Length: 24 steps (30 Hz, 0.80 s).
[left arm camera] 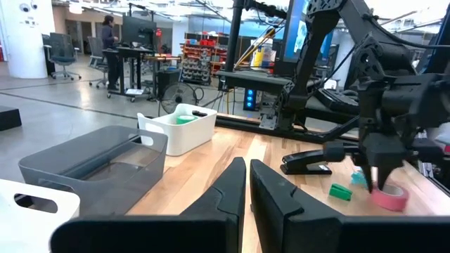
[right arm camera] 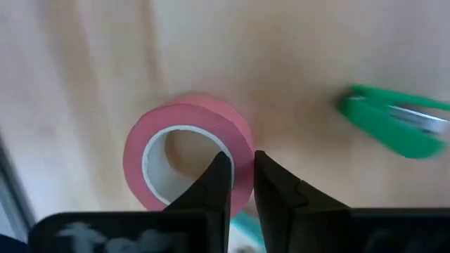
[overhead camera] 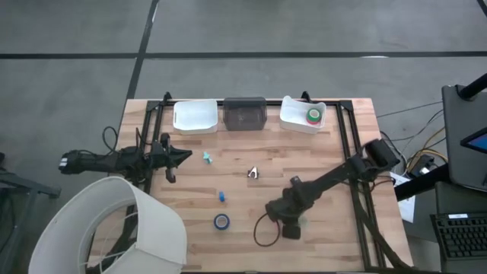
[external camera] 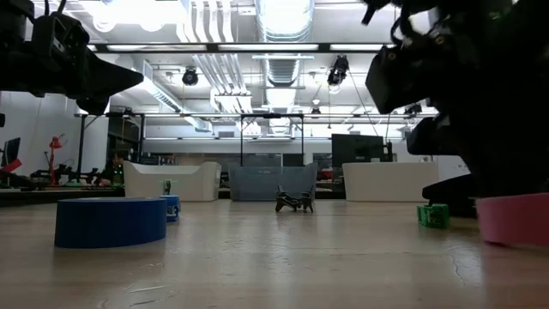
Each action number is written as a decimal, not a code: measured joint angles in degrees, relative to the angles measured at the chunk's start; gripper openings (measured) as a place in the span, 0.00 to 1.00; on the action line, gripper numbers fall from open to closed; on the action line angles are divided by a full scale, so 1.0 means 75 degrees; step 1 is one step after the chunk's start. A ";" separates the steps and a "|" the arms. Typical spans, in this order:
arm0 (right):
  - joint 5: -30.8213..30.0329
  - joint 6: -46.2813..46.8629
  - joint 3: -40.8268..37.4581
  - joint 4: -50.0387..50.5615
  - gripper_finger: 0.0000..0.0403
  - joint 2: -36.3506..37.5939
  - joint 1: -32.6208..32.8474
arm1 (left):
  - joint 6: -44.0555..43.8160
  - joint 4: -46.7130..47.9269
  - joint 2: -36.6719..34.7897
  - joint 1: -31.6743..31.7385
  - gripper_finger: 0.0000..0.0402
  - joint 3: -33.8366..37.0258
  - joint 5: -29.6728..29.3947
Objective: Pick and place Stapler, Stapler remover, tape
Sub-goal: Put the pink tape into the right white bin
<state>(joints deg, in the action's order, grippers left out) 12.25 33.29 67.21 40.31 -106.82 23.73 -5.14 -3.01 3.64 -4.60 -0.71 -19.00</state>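
Note:
A pink roll of tape is held just off the table near its front right, with my right gripper shut on its wall from above. The gripper hides the roll in the high view. A green stapler remover lies just beside it, and a black stapler lies close behind. A blue roll of tape lies at the front centre. A green roll sits in the far right white bin. My left gripper hovers shut and level above the table's left side. My right gripper has one finger inside the pink roll's open centre and the other outside it. The ring's wall is pinched between them. The fingers point steeply down from above. The roll moves with the gripper, just off the table.
A white bin and a grey bin stand along the far edge. A teal piece, a silvery claw piece and a small blue piece lie mid-table. A white lampshade-like object overlaps the front left corner.

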 joint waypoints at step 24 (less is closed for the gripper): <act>-0.3264 -0.1251 0.0056 0.2002 0.12 0.3122 -0.4511 | 0.0001 0.0003 0.0003 0.0001 0.06 0.0000 0.0003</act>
<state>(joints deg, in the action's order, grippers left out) -12.23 23.91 67.62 55.33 -83.41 -10.10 -5.13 -2.98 3.66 -4.59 -0.71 -18.98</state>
